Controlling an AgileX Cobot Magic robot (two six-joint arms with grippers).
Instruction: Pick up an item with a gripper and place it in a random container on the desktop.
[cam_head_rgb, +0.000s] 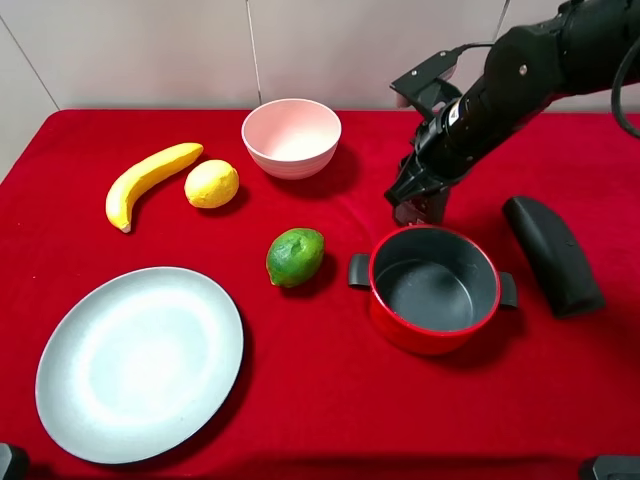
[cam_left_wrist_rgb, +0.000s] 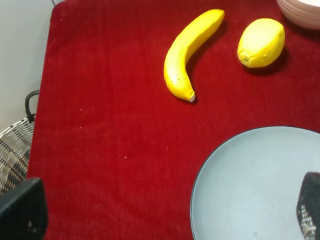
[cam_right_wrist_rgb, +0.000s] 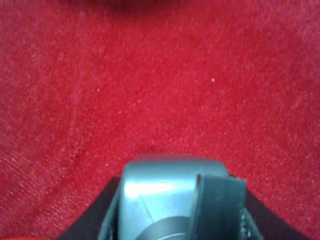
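My right gripper (cam_head_rgb: 420, 205) is low over the red cloth just behind the red pot. In the right wrist view a small grey object sits between its dark fingers, and the jaws look closed on it. In the exterior high view the claw hides all but the lower part of the object. The large pale grey-blue plate (cam_head_rgb: 140, 362) lies at the front left, far from that gripper. My left gripper (cam_left_wrist_rgb: 165, 220) is open and empty, with its fingertips (cam_left_wrist_rgb: 22, 210) wide apart over the plate's (cam_left_wrist_rgb: 250, 185) far left edge.
The red pot (cam_head_rgb: 434, 290) stands right in front of the right gripper. A long black case (cam_head_rgb: 552, 254) lies to the pot's right. A lime (cam_head_rgb: 295, 256), a lemon (cam_head_rgb: 212, 184), a banana (cam_head_rgb: 148, 180) and a pink bowl (cam_head_rgb: 291, 137) are spread to the left. A wire basket (cam_left_wrist_rgb: 12, 150) sits off the table's left edge.
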